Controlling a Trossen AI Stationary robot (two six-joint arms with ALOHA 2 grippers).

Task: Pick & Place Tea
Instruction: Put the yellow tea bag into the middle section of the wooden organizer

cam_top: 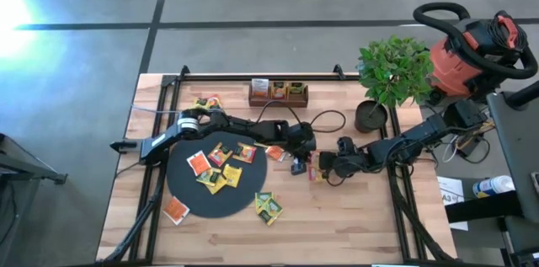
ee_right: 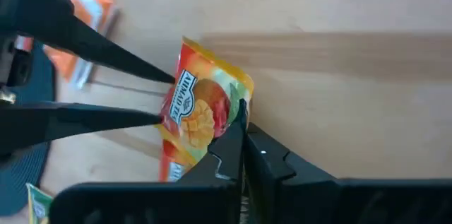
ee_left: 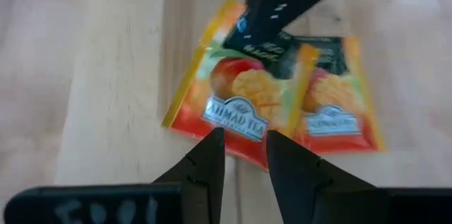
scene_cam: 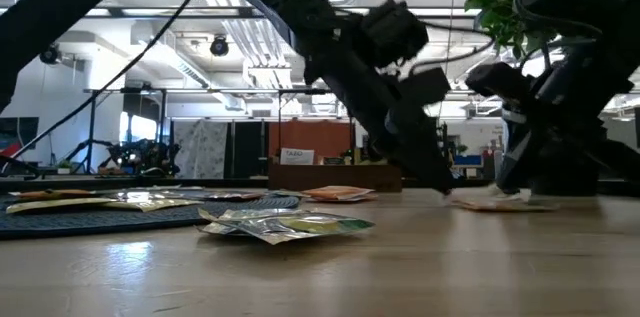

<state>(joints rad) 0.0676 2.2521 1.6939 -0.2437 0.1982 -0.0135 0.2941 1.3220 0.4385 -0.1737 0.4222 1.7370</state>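
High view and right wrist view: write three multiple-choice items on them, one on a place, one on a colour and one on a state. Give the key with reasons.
1. The tray stands:
A. on a chair
B. beside the plant
C. on a shelf

2. The packet at the right end effector is mostly:
A. blue
B. white
C. orange-red

3. The right end effector is:
A. shut on the packet
B. wide open
C. shut on nothing

Key:
1. B, since the high view shows the tray at the table's edge next to the plant.
2. C, since the right wrist view shows orange-red print with a mango picture.
3. A, since its fingers pinch the packet's edge.
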